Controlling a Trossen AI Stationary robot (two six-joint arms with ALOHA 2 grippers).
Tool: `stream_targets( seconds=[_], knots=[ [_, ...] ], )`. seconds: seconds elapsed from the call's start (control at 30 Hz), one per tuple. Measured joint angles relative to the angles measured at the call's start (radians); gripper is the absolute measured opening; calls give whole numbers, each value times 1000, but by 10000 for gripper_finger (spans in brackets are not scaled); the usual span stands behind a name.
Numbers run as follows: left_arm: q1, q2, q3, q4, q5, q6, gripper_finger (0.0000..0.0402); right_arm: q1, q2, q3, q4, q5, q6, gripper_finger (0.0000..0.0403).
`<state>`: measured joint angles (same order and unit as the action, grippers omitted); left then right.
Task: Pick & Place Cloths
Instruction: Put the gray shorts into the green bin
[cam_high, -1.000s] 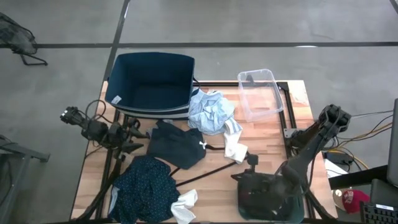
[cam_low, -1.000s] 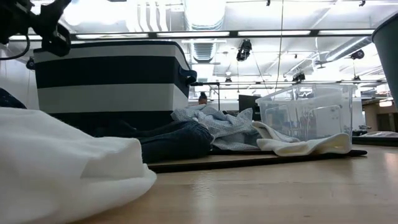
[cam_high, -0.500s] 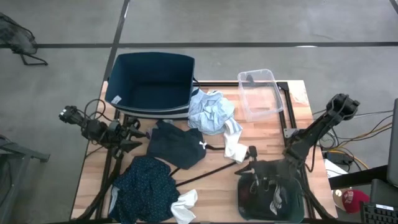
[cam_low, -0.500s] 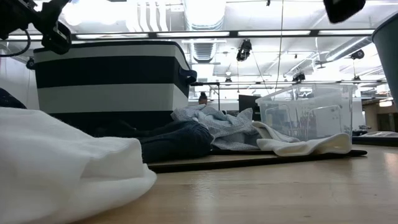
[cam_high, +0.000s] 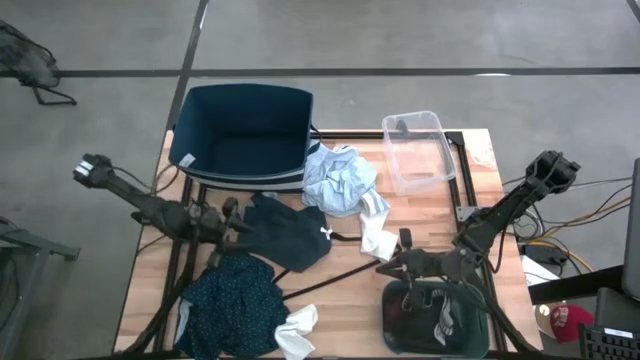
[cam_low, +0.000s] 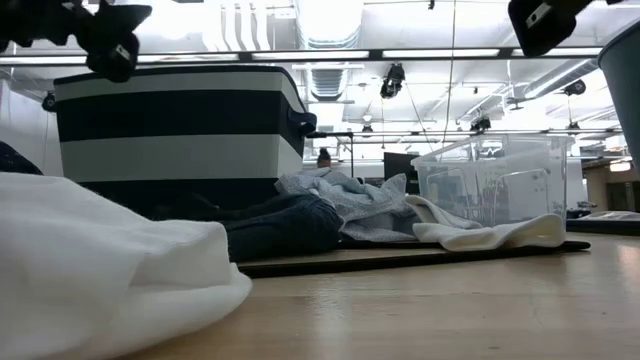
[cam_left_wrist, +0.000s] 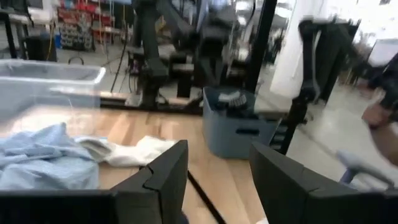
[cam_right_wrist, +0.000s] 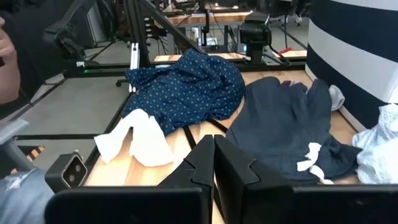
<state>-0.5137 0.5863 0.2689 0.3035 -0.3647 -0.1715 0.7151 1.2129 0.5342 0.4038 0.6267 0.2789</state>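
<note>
Cloths lie spread on the wooden table: a pale blue shirt (cam_high: 340, 180), a dark navy garment (cam_high: 285, 232), a dark teal dotted one (cam_high: 230, 305) and white socks (cam_high: 378, 238) (cam_high: 296, 332). More dark cloth lies inside a grey-blue bin (cam_high: 435, 320). My left gripper (cam_high: 238, 222) (cam_left_wrist: 217, 174) is open and hovers over the navy garment's left edge, well above the table in the low view (cam_low: 110, 40). My right gripper (cam_high: 395, 262) (cam_right_wrist: 214, 168) is shut on nothing, above the bin's far rim, pointing toward the table's left.
A large navy, white-striped basket (cam_high: 245, 130) stands at the far edge, with a clear plastic tub (cam_high: 418, 150) to its right. A thin black wire hanger (cam_high: 320, 282) lies across the middle. Bare wood shows between the socks and the bin.
My left gripper has reached from the table's left edge rightward to the navy garment. My right arm has shifted a little over the bin, and now shows at the top of the low view. No cloth has moved.
</note>
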Motion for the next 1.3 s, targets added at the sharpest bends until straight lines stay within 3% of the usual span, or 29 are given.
stream_targets(
  seconds=[0.17,0.27,0.4,0.57,0.8,1.13,1.3],
  knots=[
    [1,111,82,81,15,-12,177,0,0,0,-3,-5,0,8],
    [0,175,149,-94,0,-7,177,0,0,-1,-4,-7,0,8],
    [1,280,230,-277,-120,-11,177,0,0,-4,-6,-7,1,8],
    [2,409,288,-353,-241,-36,177,0,0,-5,-4,-7,1,8],
    [23,564,309,-361,-245,-69,183,0,1,-5,-4,-7,1,8],
    [116,720,308,-439,-199,-155,255,0,1,-5,-4,-6,2,8],
    [156,800,307,-444,-153,-170,268,0,1,-5,-3,-6,2,8]
  ],
)
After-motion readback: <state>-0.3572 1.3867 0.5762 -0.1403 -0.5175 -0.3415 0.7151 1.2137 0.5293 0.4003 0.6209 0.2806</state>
